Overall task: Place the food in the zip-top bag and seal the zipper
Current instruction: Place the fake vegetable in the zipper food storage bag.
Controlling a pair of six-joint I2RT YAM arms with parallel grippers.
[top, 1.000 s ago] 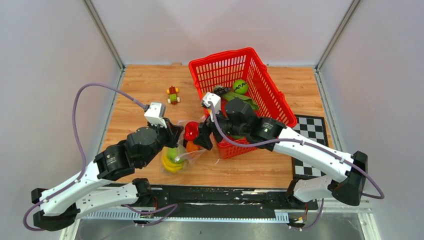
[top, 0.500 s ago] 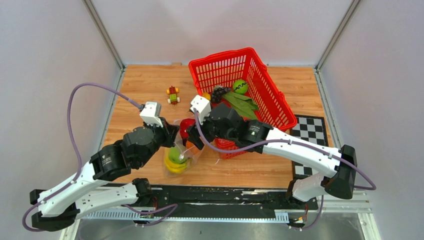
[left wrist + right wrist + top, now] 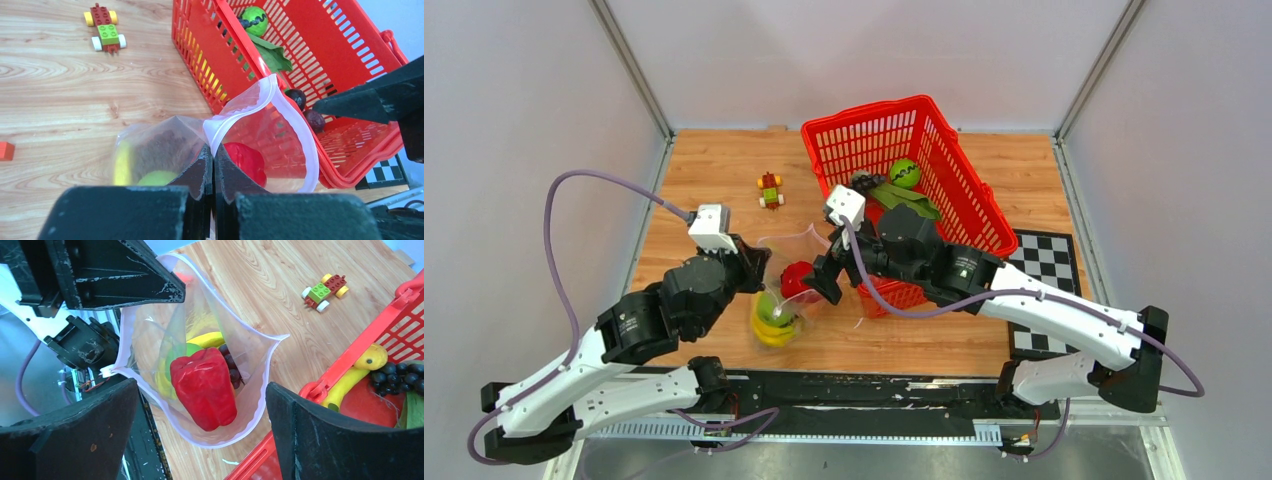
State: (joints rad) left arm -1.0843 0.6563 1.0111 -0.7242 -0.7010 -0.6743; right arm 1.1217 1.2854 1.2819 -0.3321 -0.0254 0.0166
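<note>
A second ago our right gripper (image 3: pixel 826 280) held the red pepper (image 3: pixel 204 387) over the bag (image 3: pixel 250 355). Now the pepper lies inside the bag, on the banana (image 3: pixel 206 339) there. The right gripper hangs just above it, fingers wide apart and holding nothing. Our left gripper (image 3: pixel 213 160) pinches the bag's rim tight and keeps the mouth open, just left of the basket (image 3: pixel 944 160). A small watermelon and more food wait in the basket, so we think the zipper (image 3: pixel 310 150) should stay open for now.

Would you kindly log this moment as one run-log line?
left pincer: shut on bag rim | right pincer: open above bag | pepper: in bag | zipper: open | basket: grapes, watermelon, banana
</note>
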